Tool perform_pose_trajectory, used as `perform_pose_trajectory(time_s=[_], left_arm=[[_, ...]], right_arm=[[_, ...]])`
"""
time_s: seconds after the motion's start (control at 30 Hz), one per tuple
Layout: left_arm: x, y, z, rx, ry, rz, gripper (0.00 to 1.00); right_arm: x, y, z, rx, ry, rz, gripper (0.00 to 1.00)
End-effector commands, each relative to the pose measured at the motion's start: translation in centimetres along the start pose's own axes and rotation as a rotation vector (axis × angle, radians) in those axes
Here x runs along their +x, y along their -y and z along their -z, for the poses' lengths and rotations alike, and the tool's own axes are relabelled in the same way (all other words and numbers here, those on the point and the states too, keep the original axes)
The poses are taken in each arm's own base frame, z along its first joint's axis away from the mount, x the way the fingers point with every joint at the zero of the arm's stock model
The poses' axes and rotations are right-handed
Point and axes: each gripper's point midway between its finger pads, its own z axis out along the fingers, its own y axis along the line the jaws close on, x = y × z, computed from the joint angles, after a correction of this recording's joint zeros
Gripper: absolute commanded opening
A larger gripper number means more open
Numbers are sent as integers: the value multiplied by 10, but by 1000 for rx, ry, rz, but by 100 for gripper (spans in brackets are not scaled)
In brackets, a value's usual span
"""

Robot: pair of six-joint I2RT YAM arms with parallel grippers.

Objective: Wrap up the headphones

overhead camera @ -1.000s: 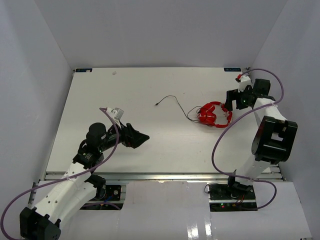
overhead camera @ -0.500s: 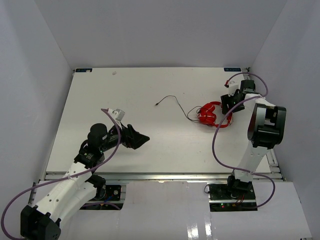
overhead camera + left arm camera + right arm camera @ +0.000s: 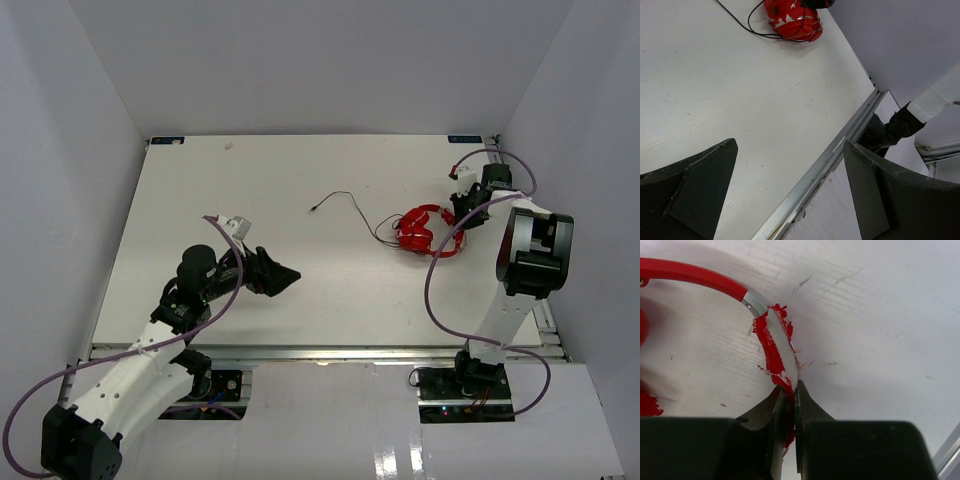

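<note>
The red headphones [image 3: 428,230] lie on the white table at the right, their thin black cord [image 3: 345,203] trailing left to a loose plug end. My right gripper [image 3: 462,212] sits at their right side. In the right wrist view it [image 3: 790,392] is shut on the worn padded part of the red headband [image 3: 775,347]. My left gripper [image 3: 285,274] hovers open over the left-middle of the table, far from the headphones. Its wrist view shows the headphones [image 3: 792,20] at the top edge with nothing between the two dark fingers [image 3: 700,185].
White walls enclose the table on three sides. A metal rail [image 3: 320,352] runs along the near edge. Purple robot cables [image 3: 440,275] loop beside the right arm and along the left arm.
The right gripper came in to the headband and closed on it. The right arm reached down closer to the table. The left arm stayed almost still.
</note>
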Motion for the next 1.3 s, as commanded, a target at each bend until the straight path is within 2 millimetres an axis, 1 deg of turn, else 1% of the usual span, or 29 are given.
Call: perform_pose_trajectory(time_s=[0.0, 0.03, 0.07, 0.1, 0.13, 0.17, 0.23, 0.27, 0.33, 0.4, 0.43, 0.47, 0.53, 0.6, 0.67, 0.7, 0.73, 0.77, 0.87, 0.9, 0.97, 1.03, 1.1, 1.13, 1.2, 1.23, 1.27], left_arm=[[-13, 0, -8, -3, 28, 12, 98], [-18, -3, -10, -25, 43, 9, 98], [-20, -3, -12, -25, 47, -5, 98], [-24, -4, -17, -16, 53, -29, 98], [-28, -1, -21, 3, 55, -47, 98], [-31, 4, -25, 31, 52, -61, 98], [-33, 9, -36, 66, 34, -81, 98], [-32, 11, -44, 76, 18, -104, 98], [-30, 27, -60, 116, -9, -171, 98], [-27, 45, -70, 167, -23, -260, 98], [-20, 50, -76, 188, -43, -291, 98], [-22, 54, -78, 206, -31, -314, 97], [-14, 62, -81, 269, -17, -388, 95], [-12, 66, -82, 306, 13, -444, 95], [-14, 70, -83, 329, 50, -489, 97], [-19, 72, -85, 334, 78, -507, 98], [-22, 73, -86, 334, 91, -514, 98], [-24, 73, -90, 336, 101, -520, 98], [-28, 77, -104, 363, 148, -551, 98], [-26, 78, -107, 370, 154, -559, 98], [-26, 81, -120, 374, 195, -601, 98], [-26, 82, -136, 374, 226, -633, 98], [-35, 93, -145, 388, 265, -657, 98], [-36, 93, -151, 387, 265, -663, 98], [-35, 95, -168, 395, 262, -686, 98], [-30, 92, -174, 394, 250, -695, 98], [-30, 91, -179, 389, 253, -696, 98]], right_arm=[[0, -36, 41, -65, 72, -64, 8], [6, -48, 45, -76, 90, -69, 8], [3, -55, 58, -57, 128, -80, 8], [-10, -65, 84, -30, 206, -54, 8], [-14, -74, 100, -15, 255, -36, 8], [-14, -81, 110, -9, 278, -26, 8], [-29, -99, 141, 10, 366, 23, 8], [-36, -106, 151, 14, 392, 49, 8], [-53, -131, 175, 12, 453, 134, 8], [-68, -145, 194, 26, 491, 195, 8], [-80, -147, 207, 40, 521, 220, 8], [-85, -151, 212, 51, 528, 242, 8], [-109, -150, 238, 102, 594, 279, 8], [-130, -147, 263, 145, 658, 303, 8], [-148, -145, 288, 175, 716, 318, 8], [-160, -144, 305, 190, 751, 326, 8], [-167, -144, 316, 198, 774, 326, 8], [-179, -143, 335, 211, 814, 324, 8], [-195, -145, 353, 187, 844, 292, 8], [-201, -146, 359, 176, 851, 284, 8], [-208, -152, 369, 130, 870, 247, 8], [-210, -160, 369, 67, 873, 204, 8], [-212, -164, 368, 21, 870, 173, 8], [-213, -164, 367, 18, 870, 172, 8], [-214, -167, 366, -31, 862, 147, 8], [-215, -168, 367, -46, 862, 133, 8], [-214, -169, 367, -70, 858, 118, 8]])
